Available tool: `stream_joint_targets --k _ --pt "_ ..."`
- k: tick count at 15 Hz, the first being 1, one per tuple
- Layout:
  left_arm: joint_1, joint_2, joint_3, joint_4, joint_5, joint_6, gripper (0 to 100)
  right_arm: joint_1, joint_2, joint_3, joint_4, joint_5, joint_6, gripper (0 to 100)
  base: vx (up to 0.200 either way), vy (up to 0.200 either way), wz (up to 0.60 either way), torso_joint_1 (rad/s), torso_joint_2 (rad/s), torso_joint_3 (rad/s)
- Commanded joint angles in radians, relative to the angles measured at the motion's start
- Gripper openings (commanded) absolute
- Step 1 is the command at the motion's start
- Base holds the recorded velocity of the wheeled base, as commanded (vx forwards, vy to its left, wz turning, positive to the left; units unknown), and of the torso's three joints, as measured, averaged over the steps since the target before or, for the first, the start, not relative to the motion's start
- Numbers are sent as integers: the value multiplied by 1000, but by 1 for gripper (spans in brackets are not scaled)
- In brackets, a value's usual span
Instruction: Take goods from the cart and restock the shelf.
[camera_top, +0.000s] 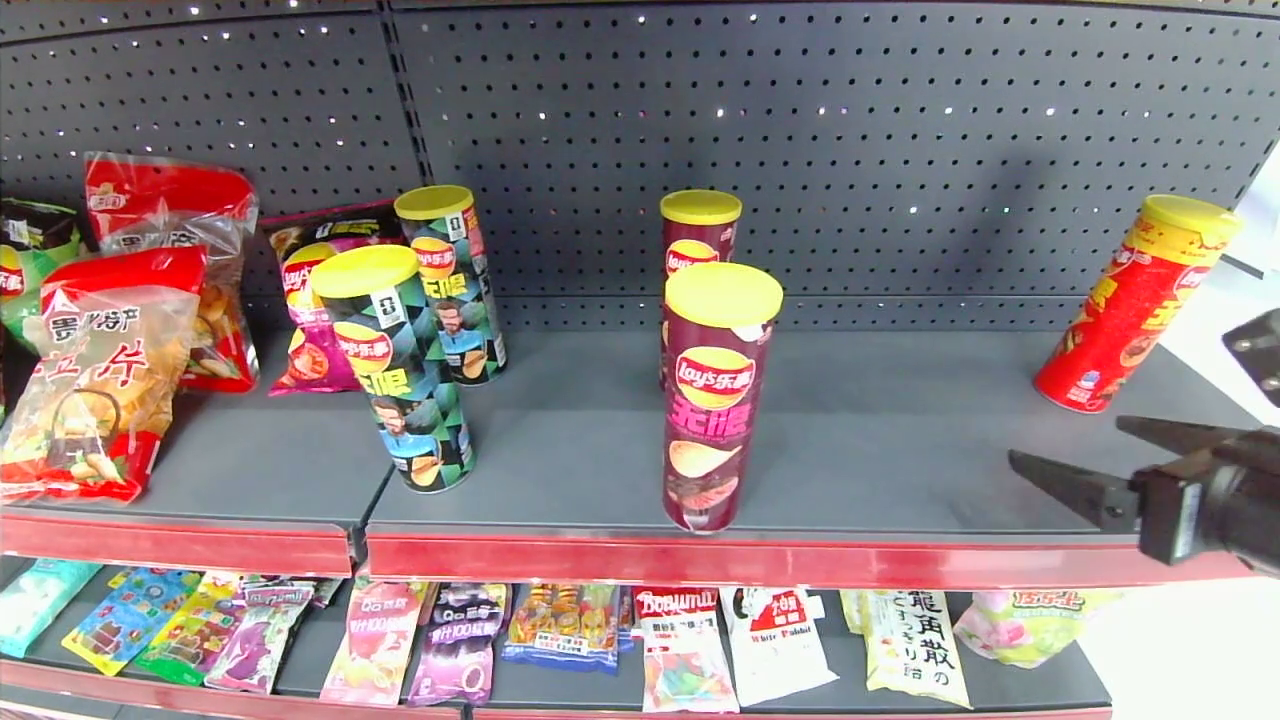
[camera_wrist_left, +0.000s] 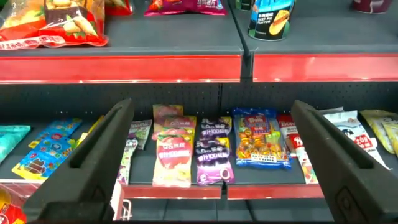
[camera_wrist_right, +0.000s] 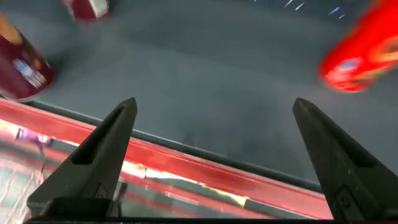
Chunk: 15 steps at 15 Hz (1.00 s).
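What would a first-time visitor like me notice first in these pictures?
Probably the maroon chip can with its yellow lid, standing near the middle of the upper shelf at its front edge. Next comes the bright red can at the shelf's far right. The right gripper hangs by the shelf's front edge on that side, with its dark pointed fingers open.
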Motion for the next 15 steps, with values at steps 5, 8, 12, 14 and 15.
stream_joint_targets --k 5,8,12,14,15 --pt "0 -2 0 0 0 2 100 179 423 -99 -250 -115 10 100 0 0 0 0 0 0" --pt "0 -2 0 0 1 3 100 252 460 -114 -251 -132 24 100 0 0 0 0 0 0" --pt "0 -2 0 0 1 3 100 324 514 -177 -251 -175 58 100 0 0 0 0 0 0" --pt "0 -2 0 0 1 3 100 359 514 -171 -250 -175 58 100 0 0 0 0 0 0" --pt "-1 -2 0 0 1 3 100 370 514 -165 -251 -177 58 100 0 0 0 0 0 0"
